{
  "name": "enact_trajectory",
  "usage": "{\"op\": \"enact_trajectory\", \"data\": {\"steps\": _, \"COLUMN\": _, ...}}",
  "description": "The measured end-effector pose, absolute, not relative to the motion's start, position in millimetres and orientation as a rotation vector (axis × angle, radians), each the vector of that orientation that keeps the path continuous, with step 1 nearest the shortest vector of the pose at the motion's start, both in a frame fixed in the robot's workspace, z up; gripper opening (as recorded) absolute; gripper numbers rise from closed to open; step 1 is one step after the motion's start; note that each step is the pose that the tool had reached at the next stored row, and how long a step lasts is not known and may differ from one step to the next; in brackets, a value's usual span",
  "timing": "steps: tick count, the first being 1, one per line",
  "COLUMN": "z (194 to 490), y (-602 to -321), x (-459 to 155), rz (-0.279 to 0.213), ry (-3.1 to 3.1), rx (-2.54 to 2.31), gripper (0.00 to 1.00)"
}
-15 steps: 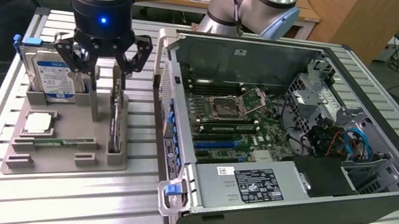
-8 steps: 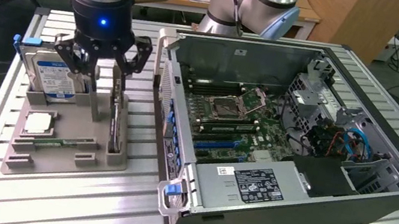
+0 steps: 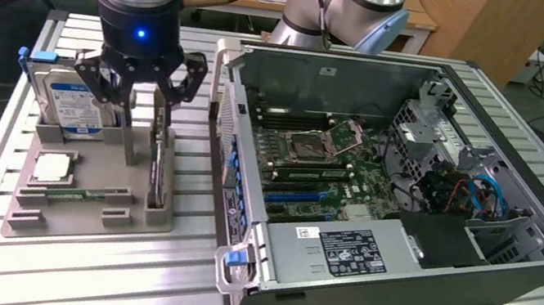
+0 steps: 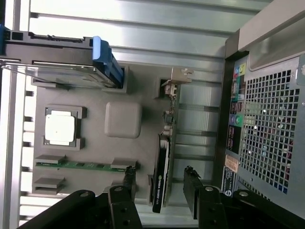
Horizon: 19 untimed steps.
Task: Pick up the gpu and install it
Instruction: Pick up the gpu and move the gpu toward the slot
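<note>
Well, your black two-fingered gripper [image 3: 147,103] hangs right over the gpu [image 3: 157,166], the thin dark expansion card with a grey metal end bracket. The card stands on its long edge in a slot of the grey moulded parts tray [image 3: 86,208], which rests on the slatted aluminium table [image 3: 63,275]. Its long axis runs from far to near, with the bracket at the far end. Your fingers line up across that axis, one finger beside each flat face, so the card lies between them. The pincer is spread wide and grips nothing. In the wrist view there is a gap on both sides of the card, and the pads seem to be clear of it, though how high the tips sit above its top edge is hard to judge. The silver hard drive with a blue label [image 3: 75,107] stands in the same tray, on the exterior view's left of the card. The open dark computer case [image 3: 522,244], with its green motherboard [image 3: 324,174] exposed, lies just beside the tray on the exterior view's right. The card is not yet lifted.
</note>
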<state>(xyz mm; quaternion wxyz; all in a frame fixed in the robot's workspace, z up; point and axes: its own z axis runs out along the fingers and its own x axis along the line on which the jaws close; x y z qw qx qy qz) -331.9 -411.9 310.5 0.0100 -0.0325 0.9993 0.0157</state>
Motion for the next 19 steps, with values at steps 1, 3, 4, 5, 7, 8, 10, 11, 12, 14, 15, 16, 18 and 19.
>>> {"op": "enact_trajectory", "data": {"steps": 1, "z": 310.0, "y": -412.3, "x": -331.9, "rz": 0.049, "ry": 3.120, "rx": -0.101, "gripper": 0.53}}
{"op": "enact_trajectory", "data": {"steps": 3, "z": 308.9, "y": -413.7, "x": -331.9, "rz": 0.049, "ry": 3.118, "rx": -0.101, "gripper": 0.53}}
{"op": "enact_trajectory", "data": {"steps": 4, "z": 308.4, "y": -414.2, "x": -331.9, "rz": 0.049, "ry": 3.117, "rx": -0.101, "gripper": 0.53}}
{"op": "enact_trajectory", "data": {"steps": 5, "z": 308.0, "y": -414.8, "x": -331.9, "rz": 0.049, "ry": 3.117, "rx": -0.101, "gripper": 0.53}}
{"op": "enact_trajectory", "data": {"steps": 7, "z": 307.3, "y": -416.6, "x": -331.9, "rz": 0.049, "ry": 3.115, "rx": -0.101, "gripper": 0.53}}
{"op": "enact_trajectory", "data": {"steps": 8, "z": 306.9, "y": -417.4, "x": -331.9, "rz": 0.049, "ry": 3.114, "rx": -0.101, "gripper": 0.53}}
{"op": "enact_trajectory", "data": {"steps": 10, "z": 306.0, "y": -418.3, "x": -332.0, "rz": 0.049, "ry": 3.112, "rx": -0.101, "gripper": 0.55}}
{"op": "enact_trajectory", "data": {"steps": 11, "z": 305.6, "y": -418.5, "x": -332.0, "rz": 0.048, "ry": 3.111, "rx": -0.101, "gripper": 0.60}}
{"op": "enact_trajectory", "data": {"steps": 12, "z": 305.5, "y": -418.7, "x": -332.0, "rz": 0.047, "ry": 3.110, "rx": -0.101, "gripper": 0.60}}
{"op": "enact_trajectory", "data": {"steps": 14, "z": 305.3, "y": -419.0, "x": -331.5, "rz": 0.045, "ry": 3.111, "rx": -0.101, "gripper": 0.66}}
{"op": "enact_trajectory", "data": {"steps": 15, "z": 305.2, "y": -419.4, "x": -331.1, "rz": 0.045, "ry": 3.111, "rx": -0.101, "gripper": 0.66}}
{"op": "enact_trajectory", "data": {"steps": 16, "z": 304.6, "y": -419.7, "x": -330.6, "rz": 0.045, "ry": 3.111, "rx": -0.100, "gripper": 0.66}}
{"op": "enact_trajectory", "data": {"steps": 18, "z": 303.2, "y": -419.8, "x": -328.8, "rz": 0.045, "ry": 3.111, "rx": -0.095, "gripper": 0.66}}
{"op": "enact_trajectory", "data": {"steps": 19, "z": 302.6, "y": -419.8, "x": -327.2, "rz": 0.045, "ry": 3.111, "rx": -0.093, "gripper": 0.66}}
